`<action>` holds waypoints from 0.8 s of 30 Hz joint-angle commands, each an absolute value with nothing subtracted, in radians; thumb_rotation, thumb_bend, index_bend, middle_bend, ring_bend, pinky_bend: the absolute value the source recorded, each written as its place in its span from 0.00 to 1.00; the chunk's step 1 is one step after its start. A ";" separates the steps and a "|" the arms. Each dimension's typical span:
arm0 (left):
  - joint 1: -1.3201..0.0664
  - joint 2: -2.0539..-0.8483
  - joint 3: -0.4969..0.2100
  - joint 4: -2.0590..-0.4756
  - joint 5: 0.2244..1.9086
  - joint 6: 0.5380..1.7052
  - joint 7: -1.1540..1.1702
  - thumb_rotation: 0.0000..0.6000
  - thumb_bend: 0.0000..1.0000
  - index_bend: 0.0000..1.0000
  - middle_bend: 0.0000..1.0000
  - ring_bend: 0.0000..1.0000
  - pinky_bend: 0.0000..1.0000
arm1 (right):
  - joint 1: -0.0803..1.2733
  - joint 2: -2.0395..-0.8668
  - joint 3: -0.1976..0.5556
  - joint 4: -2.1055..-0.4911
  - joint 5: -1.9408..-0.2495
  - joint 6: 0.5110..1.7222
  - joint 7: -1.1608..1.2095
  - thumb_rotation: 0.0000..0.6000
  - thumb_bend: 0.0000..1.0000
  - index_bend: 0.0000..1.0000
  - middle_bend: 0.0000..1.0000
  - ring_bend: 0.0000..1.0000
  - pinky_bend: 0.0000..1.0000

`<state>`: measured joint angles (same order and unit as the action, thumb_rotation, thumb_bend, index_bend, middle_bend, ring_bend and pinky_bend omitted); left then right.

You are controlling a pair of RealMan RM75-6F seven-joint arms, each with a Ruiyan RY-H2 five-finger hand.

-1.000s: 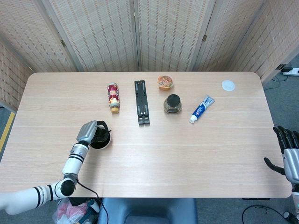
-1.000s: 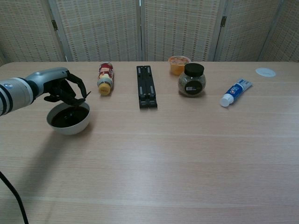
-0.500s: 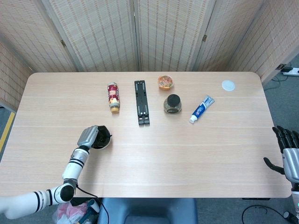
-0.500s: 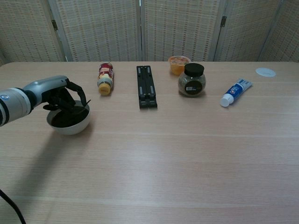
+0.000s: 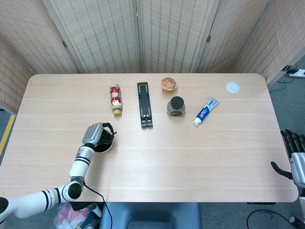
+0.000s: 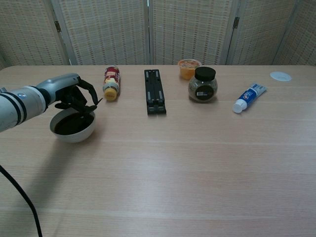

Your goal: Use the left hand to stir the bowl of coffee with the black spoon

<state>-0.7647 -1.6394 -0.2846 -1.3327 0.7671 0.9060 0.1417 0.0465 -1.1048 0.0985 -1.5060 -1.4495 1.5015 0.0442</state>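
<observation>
A white bowl [image 6: 73,132] of dark coffee [image 6: 70,124] stands on the table's left front; in the head view the bowl [image 5: 106,148] shows only as a sliver under my hand. My left hand [image 6: 73,94] hovers over its rim and pinches the thin black spoon [image 6: 93,107], whose tip dips toward the coffee. In the head view the left hand [image 5: 97,134] covers most of the bowl. My right hand [image 5: 294,157] hangs off the table's right edge, fingers spread and holding nothing.
Behind the bowl lie a red bottle [image 6: 111,83] on its side, a black rail [image 6: 155,91], a dark-lidded jar [image 6: 203,84], an orange cup [image 6: 189,68], a toothpaste tube [image 6: 249,98] and a white lid [image 6: 280,76].
My left hand has stayed about where it was over the bowl, still holding the spoon. The right hand has stayed at the same height at the table edge.
</observation>
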 commanded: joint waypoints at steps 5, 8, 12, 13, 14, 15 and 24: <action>-0.738 -1.597 -0.259 -1.354 0.772 0.897 0.152 1.00 0.53 0.69 1.00 1.00 1.00 | 0.048 -1.107 0.099 -1.502 -1.452 1.502 0.046 1.00 0.13 0.00 0.08 0.08 0.09; -0.726 -1.580 -0.248 -1.376 0.782 0.895 0.150 1.00 0.53 0.70 1.00 1.00 1.00 | 0.049 -1.109 0.098 -1.499 -1.453 1.500 0.047 1.00 0.13 0.00 0.08 0.08 0.09; -0.720 -1.563 -0.237 -1.415 0.794 0.892 0.158 1.00 0.53 0.70 1.00 1.00 1.00 | 0.049 -1.111 0.097 -1.496 -1.455 1.499 0.049 1.00 0.13 0.00 0.08 0.08 0.09; -0.720 -1.563 -0.237 -1.423 0.798 0.893 0.158 1.00 0.53 0.70 1.00 1.00 1.00 | 0.048 -1.111 0.097 -1.495 -1.455 1.500 0.050 1.00 0.13 0.00 0.08 0.08 0.09; -0.721 -1.563 -0.236 -1.431 0.802 0.892 0.158 1.00 0.53 0.70 1.00 1.00 1.00 | 0.047 -1.111 0.096 -1.495 -1.454 1.501 0.051 1.00 0.13 0.00 0.08 0.08 0.09; -0.724 -1.564 -0.236 -1.435 0.803 0.890 0.160 1.00 0.53 0.70 1.00 1.00 1.00 | 0.046 -1.111 0.096 -1.495 -1.454 1.502 0.052 1.00 0.13 0.00 0.08 0.08 0.09; -0.762 -1.613 -0.260 -1.384 0.796 0.882 0.175 1.00 0.53 0.70 1.00 1.00 1.00 | 0.036 -1.108 0.095 -1.499 -1.455 1.516 0.055 1.00 0.13 0.00 0.08 0.08 0.09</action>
<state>-0.7556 -1.6042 -0.2536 -1.3946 0.7975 0.8812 0.1735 0.0366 -1.1078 0.0951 -1.4986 -1.4546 1.5158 0.0547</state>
